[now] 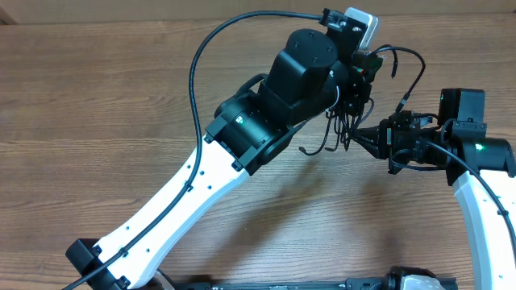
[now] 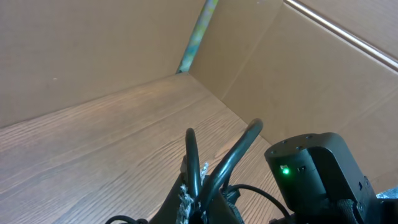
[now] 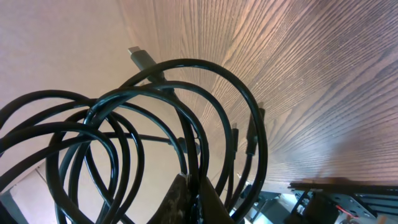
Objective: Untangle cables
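Observation:
The cables (image 1: 326, 138) hang as a bundle of thin black cords between my two grippers, above the wooden table. My left gripper (image 2: 200, 198) is shut on two strands (image 2: 190, 152) that rise from its fingers; in the overhead view its wrist hides the jaws. Coming in from the right, my right gripper (image 1: 355, 134) is shut on strands of the same bundle. In the right wrist view several loops (image 3: 186, 61) fan out above its fingers (image 3: 180, 199). A small plug (image 3: 142, 57) sticks out at the top.
The left arm's thick black cable (image 1: 197, 64) arcs over the table. A white device (image 1: 360, 26) is mounted on the left wrist. Cardboard walls (image 2: 311, 74) close off the table's back corner. A black frame (image 1: 322, 283) runs along the near edge.

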`<action>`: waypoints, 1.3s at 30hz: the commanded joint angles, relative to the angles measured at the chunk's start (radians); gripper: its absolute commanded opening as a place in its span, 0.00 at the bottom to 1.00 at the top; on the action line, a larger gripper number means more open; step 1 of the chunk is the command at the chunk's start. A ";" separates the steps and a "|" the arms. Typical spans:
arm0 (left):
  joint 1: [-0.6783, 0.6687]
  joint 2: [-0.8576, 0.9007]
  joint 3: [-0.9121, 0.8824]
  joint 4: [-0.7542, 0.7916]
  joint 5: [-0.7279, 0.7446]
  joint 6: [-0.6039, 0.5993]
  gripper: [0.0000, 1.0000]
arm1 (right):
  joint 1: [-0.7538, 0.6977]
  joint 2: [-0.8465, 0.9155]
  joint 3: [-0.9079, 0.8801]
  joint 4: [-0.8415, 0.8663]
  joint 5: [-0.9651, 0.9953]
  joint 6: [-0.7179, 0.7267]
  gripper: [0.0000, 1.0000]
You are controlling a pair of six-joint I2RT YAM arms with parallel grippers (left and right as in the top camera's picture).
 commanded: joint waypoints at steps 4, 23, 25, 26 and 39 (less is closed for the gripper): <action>-0.005 -0.016 0.013 -0.041 -0.099 0.008 0.05 | 0.006 -0.020 0.019 0.061 -0.031 -0.030 0.04; -0.007 -0.016 0.013 -0.141 -0.142 -0.008 0.04 | 0.006 -0.189 0.019 0.227 -0.023 -0.026 0.04; -0.007 -0.016 0.013 -0.143 -0.142 -0.008 0.04 | 0.006 -0.191 0.019 0.219 -0.016 -0.027 0.04; -0.007 -0.016 0.013 -0.143 -0.142 -0.008 0.04 | 0.006 -0.191 0.019 0.211 -0.015 -0.028 0.04; 0.061 -0.047 0.013 -0.113 0.021 0.085 0.04 | -0.101 -0.191 0.019 0.006 0.095 -0.033 0.48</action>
